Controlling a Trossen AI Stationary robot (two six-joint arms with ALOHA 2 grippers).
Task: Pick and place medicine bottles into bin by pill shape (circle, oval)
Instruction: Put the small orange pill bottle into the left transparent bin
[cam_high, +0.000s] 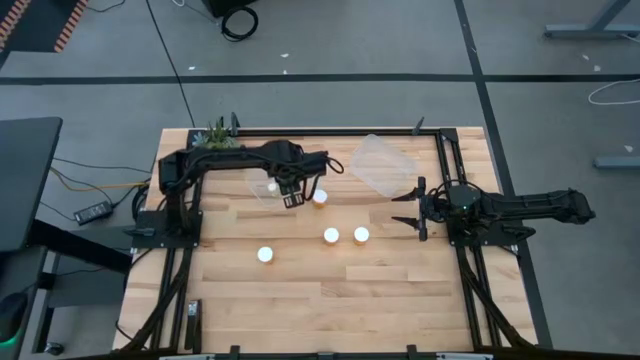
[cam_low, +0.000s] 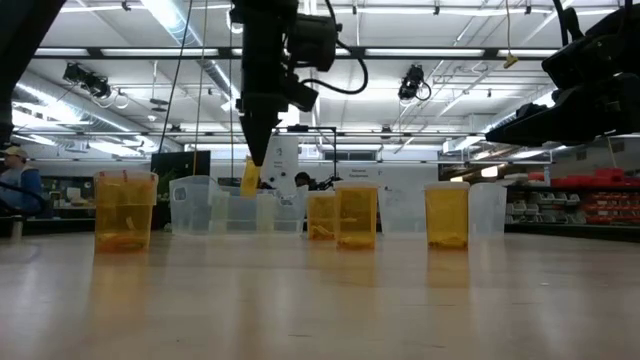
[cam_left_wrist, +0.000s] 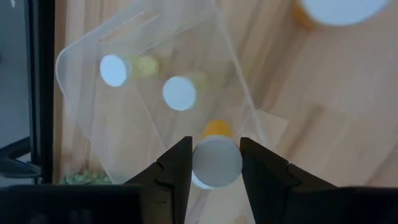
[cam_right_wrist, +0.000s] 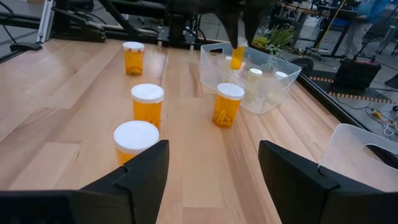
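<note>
My left gripper (cam_high: 293, 199) is shut on a small orange bottle with a white cap (cam_left_wrist: 216, 163), over a clear bin (cam_left_wrist: 93, 112); the low view (cam_low: 250, 178) shows the bottle held high above the table. Two white-capped bottles (cam_left_wrist: 114, 70) (cam_left_wrist: 179, 93) stand upright in that bin. Several wider orange bottles stand upright on the table (cam_high: 320, 197) (cam_high: 331, 236) (cam_high: 361, 236) (cam_high: 265, 254). My right gripper (cam_high: 408, 211) is open and empty at the table's right, with two bottles (cam_right_wrist: 135, 140) (cam_right_wrist: 147, 102) in front of it. My left gripper pinches the small bottle at its white cap (cam_left_wrist: 205, 177) between the two fingers (cam_left_wrist: 177, 171). The fingers come from above, pointing down. The bottle hangs cap up, its orange body (cam_left_wrist: 217, 129) below the fingertips, lifted clear over the bin and slightly tilted.
A second clear bin (cam_high: 382, 165) sits at the far right of the table, beside my right gripper (cam_right_wrist: 367, 149). A small green plant (cam_high: 218, 135) stands at the far left corner. Bare wood lies along the near half of the table.
</note>
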